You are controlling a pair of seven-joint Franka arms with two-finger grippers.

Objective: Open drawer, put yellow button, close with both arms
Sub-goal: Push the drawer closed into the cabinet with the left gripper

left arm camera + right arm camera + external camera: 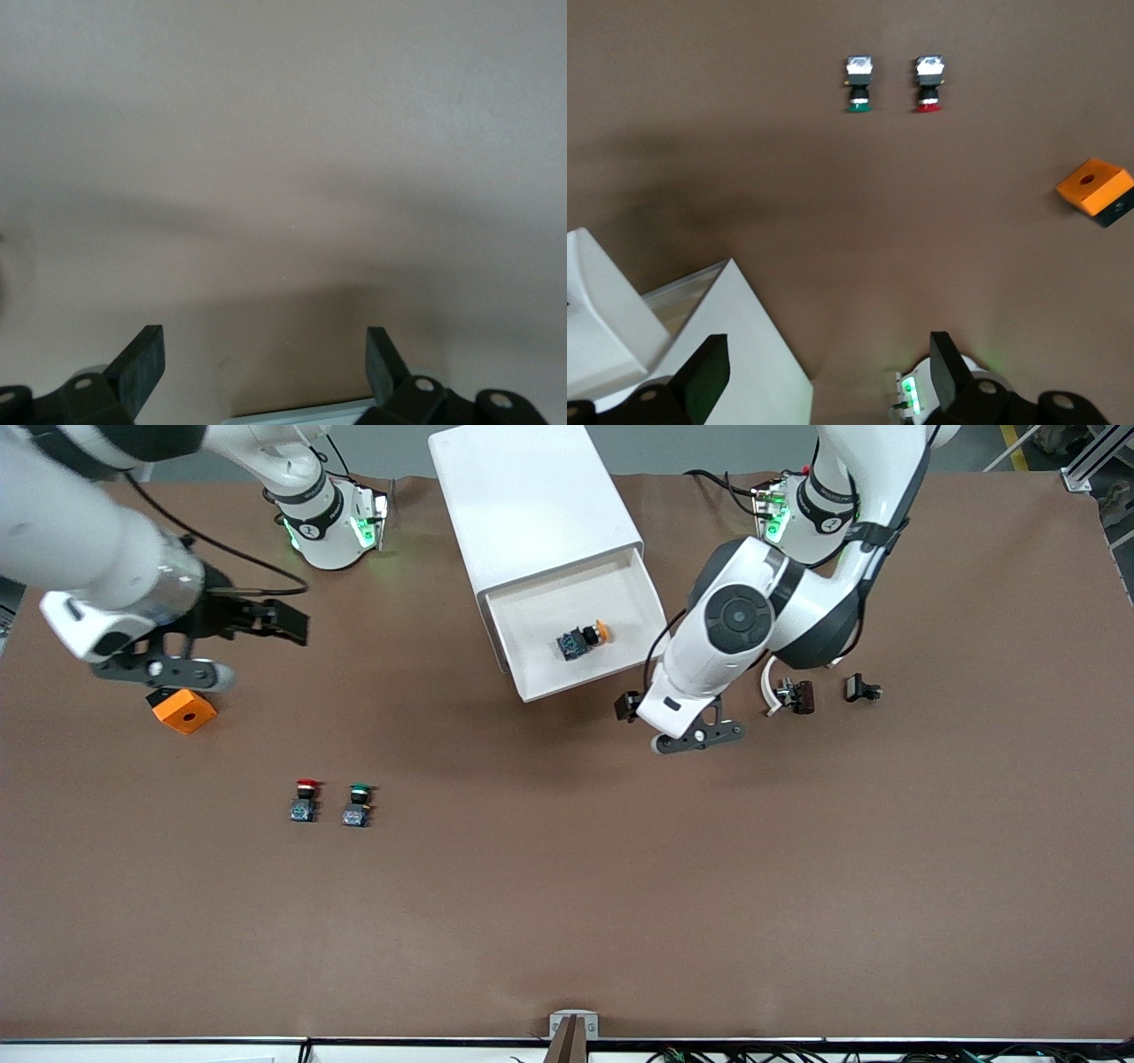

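With the drawer (580, 642) open and the yellow button (586, 638) inside, you have only closing left; left gripper (682, 726) beside it and right gripper (235, 638) waiting both stand fingers apart, empty.

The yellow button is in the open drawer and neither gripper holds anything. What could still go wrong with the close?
1. The drawer stands pulled out at a slant to the table edge; an off-centre push could turn the cabinet instead of closing it.
2. The yellow button lies loose on its side and might roll.
3. The left gripper, open, hangs beside the drawer's corner, while the right gripper, open, is over the orange block, so the pushes could be uneven.
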